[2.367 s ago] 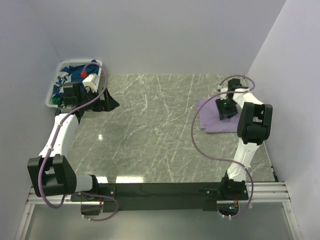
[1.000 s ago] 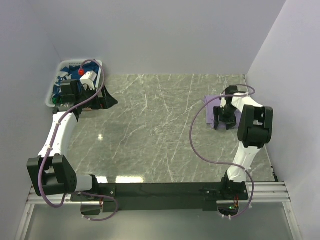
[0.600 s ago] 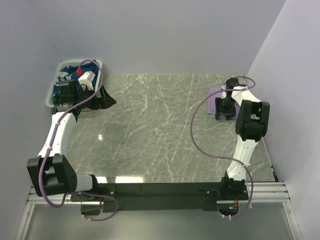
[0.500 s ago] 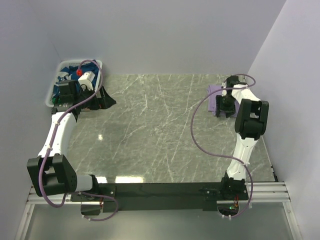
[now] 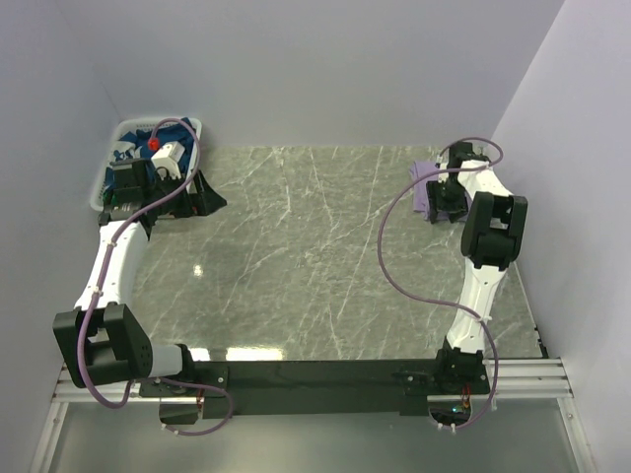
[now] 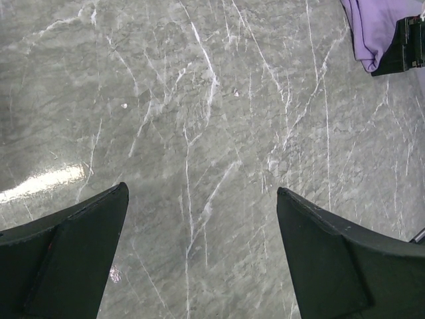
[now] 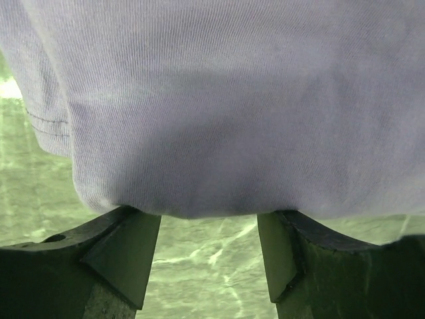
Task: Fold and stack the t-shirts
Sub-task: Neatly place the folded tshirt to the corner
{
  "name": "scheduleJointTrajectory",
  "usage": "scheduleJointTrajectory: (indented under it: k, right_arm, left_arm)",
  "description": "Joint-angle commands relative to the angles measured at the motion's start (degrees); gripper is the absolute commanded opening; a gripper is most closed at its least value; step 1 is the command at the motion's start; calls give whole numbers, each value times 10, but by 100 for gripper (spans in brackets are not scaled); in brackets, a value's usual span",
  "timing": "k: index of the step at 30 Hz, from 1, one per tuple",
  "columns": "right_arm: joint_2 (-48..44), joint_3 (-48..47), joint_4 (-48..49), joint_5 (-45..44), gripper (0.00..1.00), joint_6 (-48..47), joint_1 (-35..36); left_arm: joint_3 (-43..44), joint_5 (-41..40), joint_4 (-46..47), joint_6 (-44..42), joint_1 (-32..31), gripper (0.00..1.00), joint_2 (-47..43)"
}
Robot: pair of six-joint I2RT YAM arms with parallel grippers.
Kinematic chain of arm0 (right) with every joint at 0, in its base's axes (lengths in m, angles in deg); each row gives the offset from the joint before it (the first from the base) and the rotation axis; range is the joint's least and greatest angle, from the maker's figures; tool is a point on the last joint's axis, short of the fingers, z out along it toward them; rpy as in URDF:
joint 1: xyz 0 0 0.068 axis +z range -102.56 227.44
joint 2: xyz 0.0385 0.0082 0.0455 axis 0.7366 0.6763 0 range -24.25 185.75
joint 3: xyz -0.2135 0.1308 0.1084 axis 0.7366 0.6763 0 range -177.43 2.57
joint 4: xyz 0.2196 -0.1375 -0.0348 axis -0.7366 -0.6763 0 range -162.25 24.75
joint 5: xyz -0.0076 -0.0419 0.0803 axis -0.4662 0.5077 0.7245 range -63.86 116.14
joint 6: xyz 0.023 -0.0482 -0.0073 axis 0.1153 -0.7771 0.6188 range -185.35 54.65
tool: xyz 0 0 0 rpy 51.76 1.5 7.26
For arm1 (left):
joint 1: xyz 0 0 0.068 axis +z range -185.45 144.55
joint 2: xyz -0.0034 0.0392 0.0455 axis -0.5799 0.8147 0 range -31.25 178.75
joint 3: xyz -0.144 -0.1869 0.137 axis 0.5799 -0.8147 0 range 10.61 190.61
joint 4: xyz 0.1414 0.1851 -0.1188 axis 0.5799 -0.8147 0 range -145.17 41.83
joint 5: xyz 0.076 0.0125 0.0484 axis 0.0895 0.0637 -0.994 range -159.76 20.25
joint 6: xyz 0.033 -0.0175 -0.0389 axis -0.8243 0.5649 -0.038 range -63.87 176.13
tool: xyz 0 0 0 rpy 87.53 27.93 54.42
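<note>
The lavender t-shirt (image 5: 422,183) lies folded at the far right of the marble table. It fills the top of the right wrist view (image 7: 219,100). My right gripper (image 5: 443,204) is open, low over the table, with its fingertips against the shirt's near edge (image 7: 207,216) and nothing between them. My left gripper (image 5: 209,193) is open and empty beside the basket. In the left wrist view (image 6: 201,189) its fingers (image 6: 73,252) stand wide apart over bare marble, with the lavender shirt (image 6: 375,30) far off. Navy t-shirts with white print (image 5: 138,148) lie in the basket.
The white slatted basket (image 5: 102,187) stands at the far left corner against the left wall. Walls close in the table at the back, left and right. The right arm's purple cable (image 5: 389,266) loops over the table's right half.
My right gripper has moved toward the far right edge, pushing the lavender shirt along, and the shirt now shows as a smaller folded rectangle. My left gripper has drawn slightly left toward the basket.
</note>
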Motion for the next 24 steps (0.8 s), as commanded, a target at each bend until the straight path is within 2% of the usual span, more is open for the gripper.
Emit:
scheduleJointTrajectory:
  k: [1,9,16,24]
  right_arm:
    - [23,-40,-4,-33,65,-41,-14]
    - [56,-99,-18,-28,68,-38,-16]
    - [81,-141,-20,-20,75,-45,-16]
    - [108,-195,-23,-20,77,-65,-17]
  left_arm:
    - [20,20,7,-8,4,99,1]
    - [17,25,16,-3,6,99,9]
    - [20,26,14,-9,8,99,15]
    - [18,28,13,-10,10,100,18]
